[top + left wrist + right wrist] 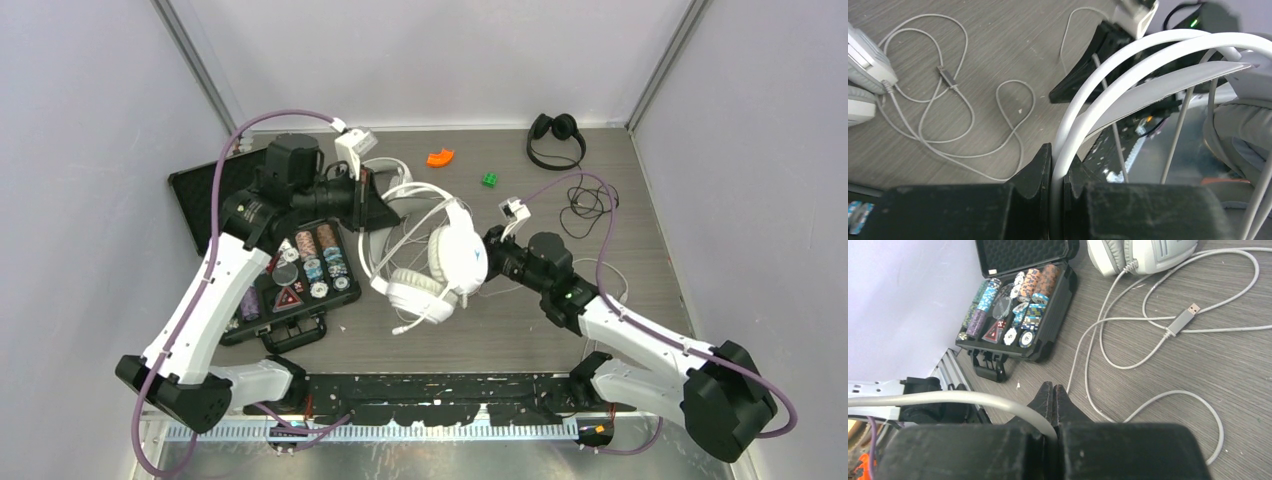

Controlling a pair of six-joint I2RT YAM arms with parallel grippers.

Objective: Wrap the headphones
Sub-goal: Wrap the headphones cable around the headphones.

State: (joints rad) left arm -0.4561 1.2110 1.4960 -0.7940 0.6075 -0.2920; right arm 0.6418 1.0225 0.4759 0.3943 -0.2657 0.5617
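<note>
White over-ear headphones (455, 255) are held in the air above mid-table. My left gripper (378, 208) is shut on their white headband (1083, 95), which runs up out of the jaws in the left wrist view (1057, 152). Close to the ear cup on the other side, my right gripper (490, 250) is shut on a white cable (973, 399) that enters the jaws (1053, 387) from the left. A pale grey headset (1143, 252) lies on the table with its loose cable and USB plug (1184, 317). Thin black headphones (556, 135) lie at the back right with their black cable (590, 200).
An open black case of poker chips (300, 275) stands at the left, beside my left arm. An orange piece (439, 157) and a small green block (489, 179) lie toward the back. Grey cable loops (948, 80) spread over the table.
</note>
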